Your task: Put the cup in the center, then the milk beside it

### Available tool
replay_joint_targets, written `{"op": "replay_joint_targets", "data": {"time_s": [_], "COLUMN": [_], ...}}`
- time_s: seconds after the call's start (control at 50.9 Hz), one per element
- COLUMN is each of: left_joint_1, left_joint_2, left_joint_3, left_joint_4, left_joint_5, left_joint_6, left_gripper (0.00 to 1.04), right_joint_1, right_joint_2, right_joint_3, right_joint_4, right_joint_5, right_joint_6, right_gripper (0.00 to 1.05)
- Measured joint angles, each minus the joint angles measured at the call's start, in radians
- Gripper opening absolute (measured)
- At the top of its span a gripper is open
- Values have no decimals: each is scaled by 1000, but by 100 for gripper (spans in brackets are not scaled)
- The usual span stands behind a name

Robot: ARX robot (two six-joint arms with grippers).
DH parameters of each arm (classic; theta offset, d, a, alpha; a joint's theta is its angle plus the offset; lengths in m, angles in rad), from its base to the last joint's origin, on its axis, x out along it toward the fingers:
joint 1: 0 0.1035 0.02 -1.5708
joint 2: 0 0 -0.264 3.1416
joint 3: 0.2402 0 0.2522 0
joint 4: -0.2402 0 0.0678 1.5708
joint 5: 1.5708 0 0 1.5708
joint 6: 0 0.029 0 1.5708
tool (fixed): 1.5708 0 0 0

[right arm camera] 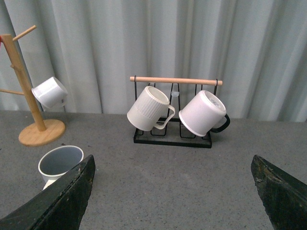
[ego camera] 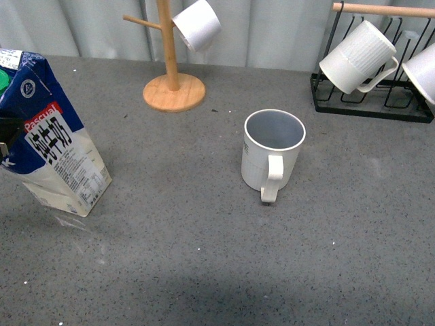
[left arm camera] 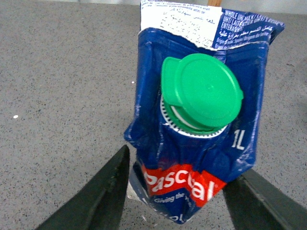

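The cup [ego camera: 272, 149] stands upright near the middle of the grey table, grey-blue inside, with its handle toward me. It also shows at the edge of the right wrist view as the cup [right arm camera: 60, 160]. At the far left the blue-and-white Pascual milk [ego camera: 54, 146] is tilted; whether its base touches the table I cannot tell. My left gripper [left arm camera: 182, 165] is closing on the milk [left arm camera: 201, 139] around its red label. My right gripper [right arm camera: 172, 163] is open over bare table, nothing between its fingers.
A wooden mug tree [ego camera: 173, 88] with a small white cup [ego camera: 197, 24] stands at the back centre. At the back right, a black wire rack [ego camera: 370, 102] holds a ribbed white mug [ego camera: 357, 58] and another mug [ego camera: 423, 71]. A grey curtain hangs behind.
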Motion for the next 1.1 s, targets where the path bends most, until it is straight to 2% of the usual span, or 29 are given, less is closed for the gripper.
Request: {"op": "replay_joint_targets", "data": {"time_s": [0.295, 0.373, 0.825, 1.1], "left_joint_1": [-63, -95, -421, -513], "left_joint_2": [-67, -83, 120, 192], "left_joint_3": [0, 0, 128, 229], "left_joint_4": [-23, -26, 72, 60], "left_joint_5": [-20, -40, -233, -281], "left_joint_6": [-28, -34, -50, -82], "left_gripper": [11, 4, 4, 4], "right_joint_1": [0, 0, 0, 0], "right_joint_2": [0, 0, 0, 0], "right_joint_3": [0, 0, 0, 0], "right_joint_4": [0, 0, 0, 0], "right_joint_5": [0, 0, 0, 0], "right_joint_6": [0, 0, 0, 0], "right_gripper": [95, 95, 95, 95]}}
